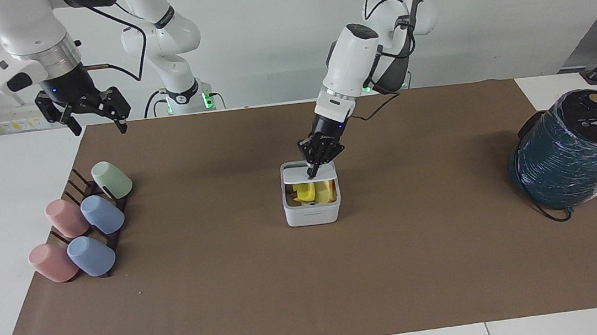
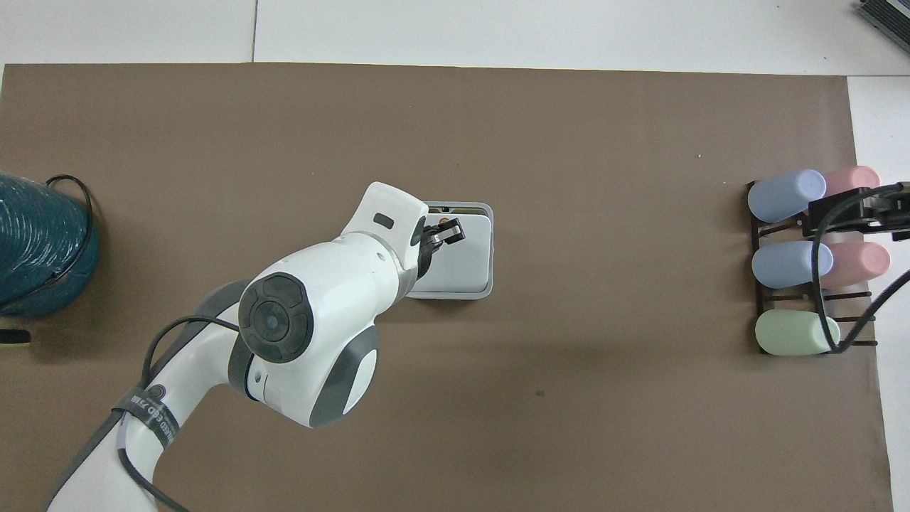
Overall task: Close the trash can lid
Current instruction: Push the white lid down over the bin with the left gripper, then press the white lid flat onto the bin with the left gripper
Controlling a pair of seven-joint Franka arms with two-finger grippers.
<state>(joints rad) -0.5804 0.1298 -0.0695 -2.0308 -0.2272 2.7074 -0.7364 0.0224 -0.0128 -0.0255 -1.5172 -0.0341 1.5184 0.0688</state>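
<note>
The white trash can (image 1: 313, 214) stands mid-table on the brown mat; it also shows in the overhead view (image 2: 489, 213). Its lid (image 1: 295, 175) is tilted down over the opening, with a gap at the front where yellow and orange contents (image 1: 306, 191) show. From overhead the lid (image 2: 466, 267) covers the bin. My left gripper (image 1: 311, 175) is shut and its tip presses on top of the lid; it also shows in the overhead view (image 2: 446, 233). My right gripper (image 1: 98, 122) is open and waits in the air over the cup rack.
A rack of pastel cups (image 1: 82, 223) lies at the right arm's end of the mat, also in the overhead view (image 2: 810, 263). A large teal wrapped cylinder (image 1: 574, 155) with a black cable stands at the left arm's end.
</note>
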